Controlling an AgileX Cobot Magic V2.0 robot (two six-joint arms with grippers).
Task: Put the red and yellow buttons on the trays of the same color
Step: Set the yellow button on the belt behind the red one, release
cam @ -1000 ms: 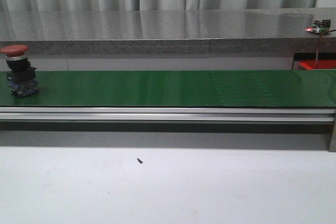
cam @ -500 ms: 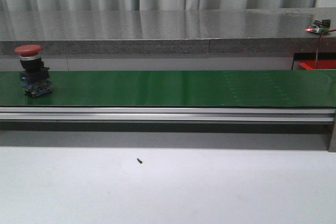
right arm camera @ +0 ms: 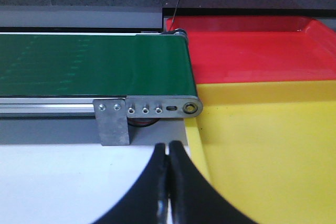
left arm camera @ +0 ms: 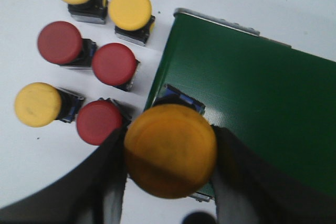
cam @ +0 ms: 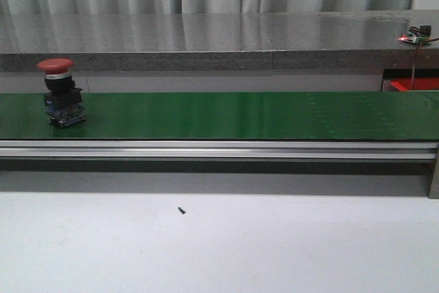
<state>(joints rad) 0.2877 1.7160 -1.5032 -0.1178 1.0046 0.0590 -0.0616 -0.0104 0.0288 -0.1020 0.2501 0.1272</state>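
Left tool (left arm camera: 169,174) | clamps yellow button (left arm camera: 170,150) | over green belt (left arm camera: 252,103) end

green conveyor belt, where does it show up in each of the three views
Front view: the green conveyor belt runs across the whole picture, with a red button standing on it at the left.
Left wrist view: one end of the belt lies under the yellow button held by the left gripper.
Right wrist view: the other end meets the red tray and yellow tray.
Shared landmark: the belt itself.
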